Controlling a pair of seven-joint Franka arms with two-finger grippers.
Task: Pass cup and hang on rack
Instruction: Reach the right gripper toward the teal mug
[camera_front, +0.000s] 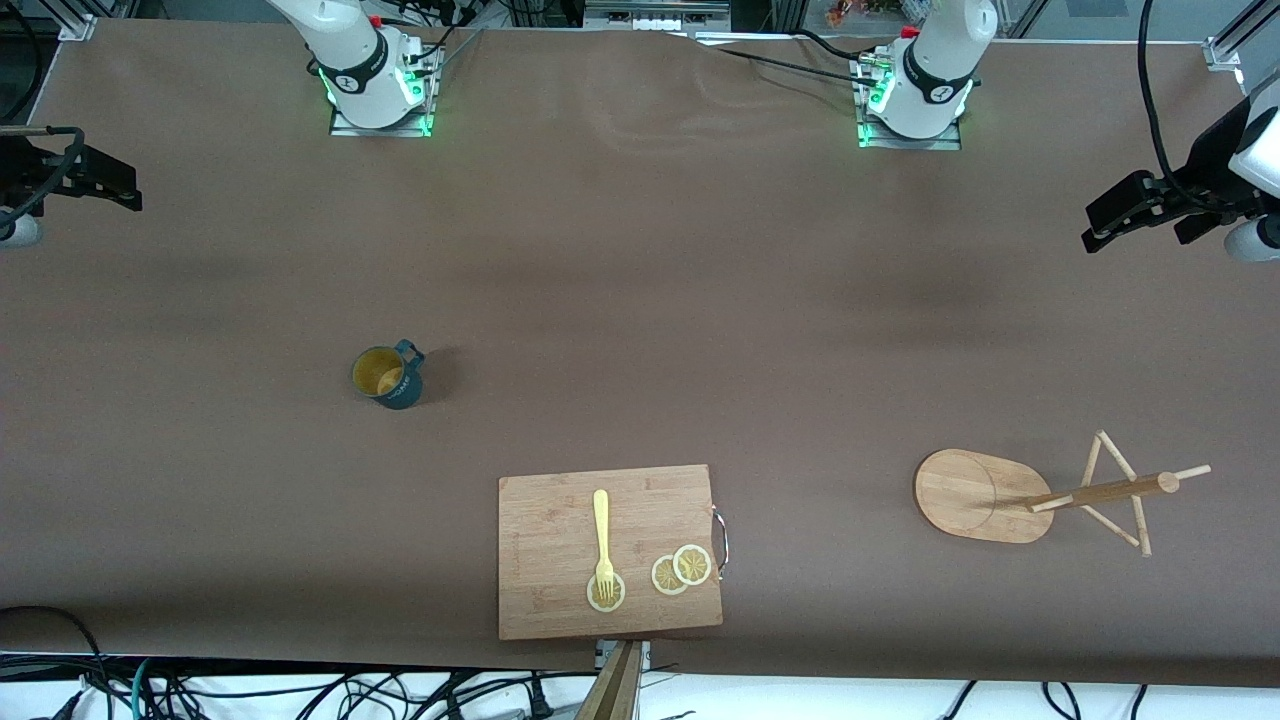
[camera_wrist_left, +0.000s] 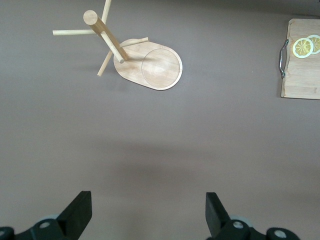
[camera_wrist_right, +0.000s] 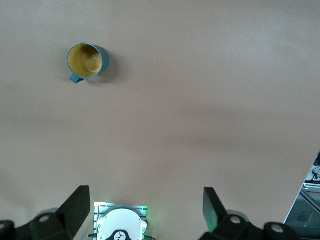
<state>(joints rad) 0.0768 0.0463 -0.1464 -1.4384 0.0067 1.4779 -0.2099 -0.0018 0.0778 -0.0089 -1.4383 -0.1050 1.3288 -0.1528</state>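
Nothing begun. Right gripper (camera_wrist_right: 145, 210) and left gripper (camera_wrist_left: 148, 212) wide open, empty, both parked high at table ends. Dark teal ribbed mug with yellow inside (camera_front: 387, 375) stood well below right gripper, untouched; light bamboo mug tree (camera_front: 1040, 490) well below left gripper. Next, likely: right descends, grips mug.

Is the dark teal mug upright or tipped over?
Upright: the dark teal ribbed mug stands on the table with its mustard-yellow inside facing up, seemingly empty.

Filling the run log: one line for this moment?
dark teal mug: upright on table | bamboo mug tree: bare | left gripper: open | right gripper: open
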